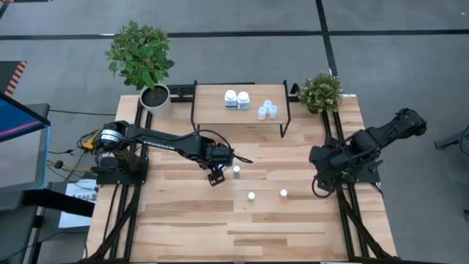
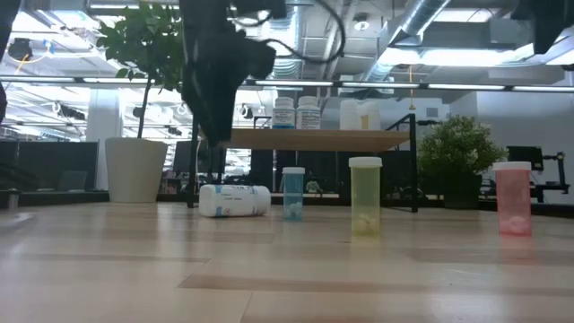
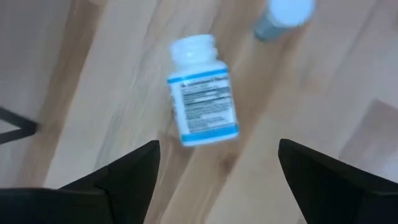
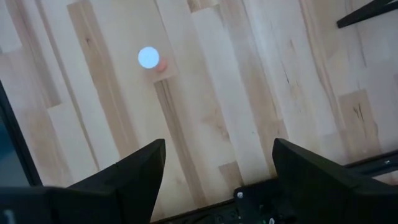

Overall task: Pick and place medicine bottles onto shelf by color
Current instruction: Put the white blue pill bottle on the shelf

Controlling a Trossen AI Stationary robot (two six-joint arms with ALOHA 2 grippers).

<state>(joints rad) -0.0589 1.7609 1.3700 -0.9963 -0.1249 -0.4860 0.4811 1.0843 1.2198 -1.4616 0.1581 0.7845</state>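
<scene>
A white bottle with a blue-edged label [image 3: 202, 106] lies on its side on the table, also showing in the low view [image 2: 235, 200]. My left gripper [image 3: 217, 180] is open above it, apart from it, and hides it in the high view [image 1: 216, 176]. Three small tinted bottles stand upright on the table: bluish [image 2: 293, 193], yellow-green [image 2: 365, 196] and orange-pink [image 2: 513, 197]. The shelf [image 1: 212, 114] bears two white bottles [image 1: 236, 99] and three small pale-blue bottles [image 1: 267, 110]. My right gripper [image 4: 217, 180] is open and empty at the table's right edge [image 1: 326, 180].
A large plant in a white pot [image 1: 154, 95] stands at the shelf's left. A small bushy plant [image 1: 320, 92] stands at its right. The bluish bottle [image 1: 237, 170] stands close beside my left gripper. Bare tabletop lies toward the near edge [image 1: 242, 235].
</scene>
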